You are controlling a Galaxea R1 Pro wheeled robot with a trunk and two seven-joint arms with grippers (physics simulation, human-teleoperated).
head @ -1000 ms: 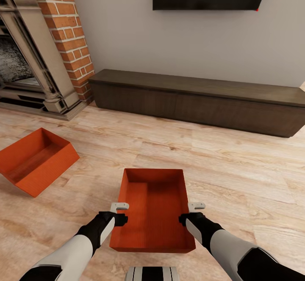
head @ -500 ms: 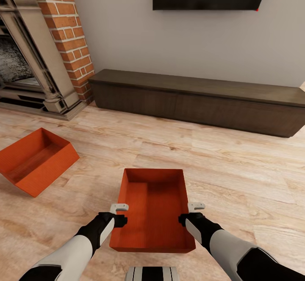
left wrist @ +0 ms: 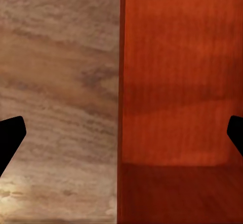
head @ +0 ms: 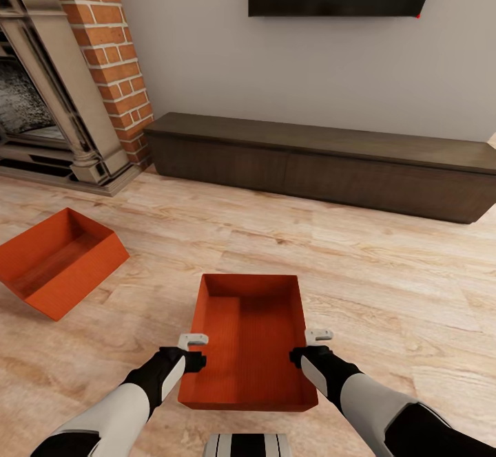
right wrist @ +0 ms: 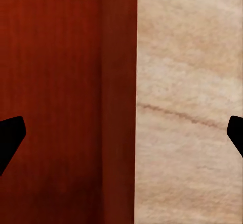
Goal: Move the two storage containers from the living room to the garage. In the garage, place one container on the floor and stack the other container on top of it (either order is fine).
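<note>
Both end effectors spread wide astride near container [head: 249, 343] walls, wood-plank floor [head: 386, 285], dark low cabinet [head: 324, 164]

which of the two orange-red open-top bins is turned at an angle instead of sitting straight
The orange-red ribbed bin near the brick fireplace is turned at an angle. The other orange-red bin lies flat between the left gripper and right gripper.

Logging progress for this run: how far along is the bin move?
Done: nothing yet. Both bins sit on the living room's wood floor, the far bin sitting flat by the fireplace. In hand: the left claw and right claw straddle the near bin's side walls, open, one wall between each pair of fingers. Left: grip, lift, carry both to the garage, stack.
</note>
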